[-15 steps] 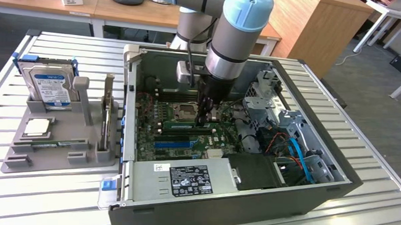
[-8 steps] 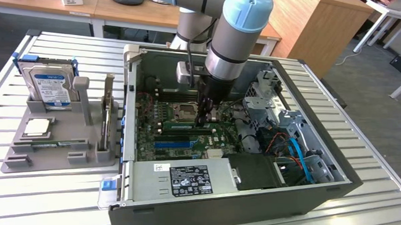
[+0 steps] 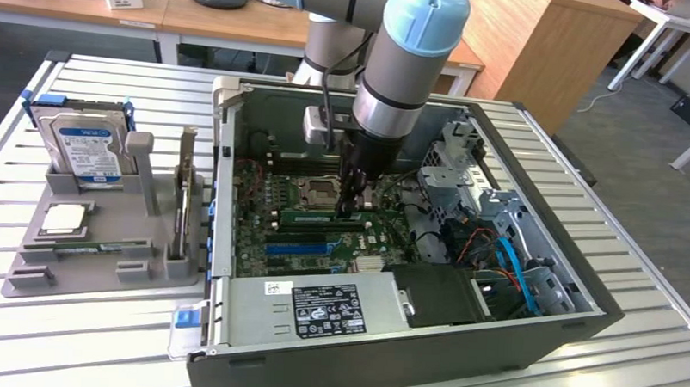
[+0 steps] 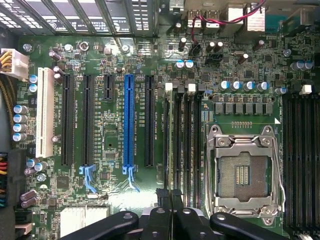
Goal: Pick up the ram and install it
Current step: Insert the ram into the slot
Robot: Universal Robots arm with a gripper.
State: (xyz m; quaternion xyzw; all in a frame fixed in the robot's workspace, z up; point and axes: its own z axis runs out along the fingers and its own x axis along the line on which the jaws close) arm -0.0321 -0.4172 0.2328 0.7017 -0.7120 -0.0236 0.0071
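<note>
As I am reaching down into the open computer case (image 3: 373,367), my gripper (image 3: 348,209) is pinching the ram (image 3: 307,216) by its upper edge, with my fingers (image 4: 161,199) drawn close together on it. The green stick is standing in a memory slot directly under my fingertips, beside the empty processor socket (image 4: 243,172). Well away from my fingers, the grey tray (image 3: 78,272) is holding an upright hard drive (image 3: 88,150) and a flat silver processor (image 3: 66,220).
</note>
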